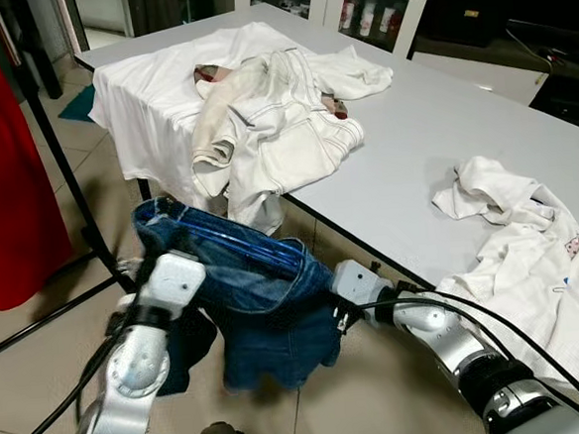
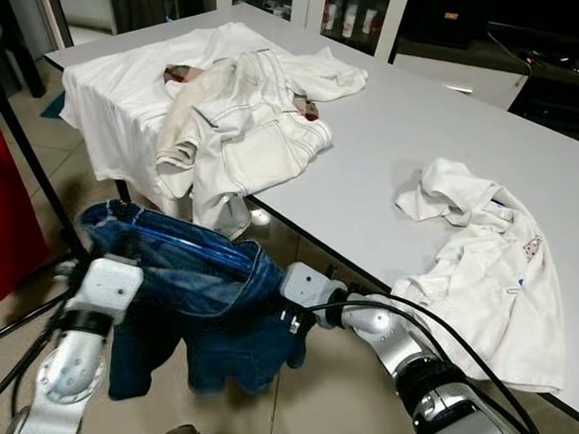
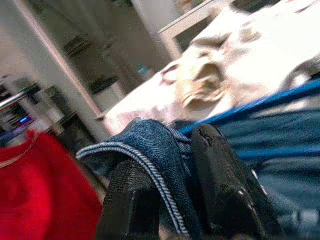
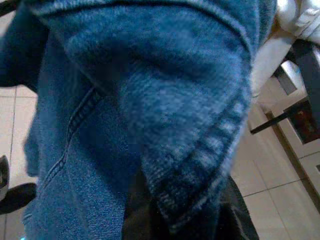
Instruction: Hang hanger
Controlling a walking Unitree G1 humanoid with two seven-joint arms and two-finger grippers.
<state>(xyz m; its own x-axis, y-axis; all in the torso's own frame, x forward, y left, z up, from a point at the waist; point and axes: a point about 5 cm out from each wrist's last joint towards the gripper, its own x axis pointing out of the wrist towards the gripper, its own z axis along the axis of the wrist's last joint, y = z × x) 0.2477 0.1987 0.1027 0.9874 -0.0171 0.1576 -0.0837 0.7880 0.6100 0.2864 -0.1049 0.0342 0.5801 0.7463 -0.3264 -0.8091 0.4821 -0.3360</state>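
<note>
Denim shorts spread on a blue hanger between two grippers

Red garment [image 1: 4, 177] hung from the dark rack [image 1: 62, 163] at far left, probably where the hanger belonged. Just right of it, the left gripper [image 3: 172, 185] was clamped on the waistband of the denim shorts [image 1: 261, 308], holding one side up so the blue hanger [image 1: 237, 243] stayed threaded inside. The right gripper [image 4: 185, 220] pinched the opposite denim edge, keeping the garment taut below the worktop [image 1: 413, 139], where white clothes [image 1: 262, 110] lay heaped.
</note>
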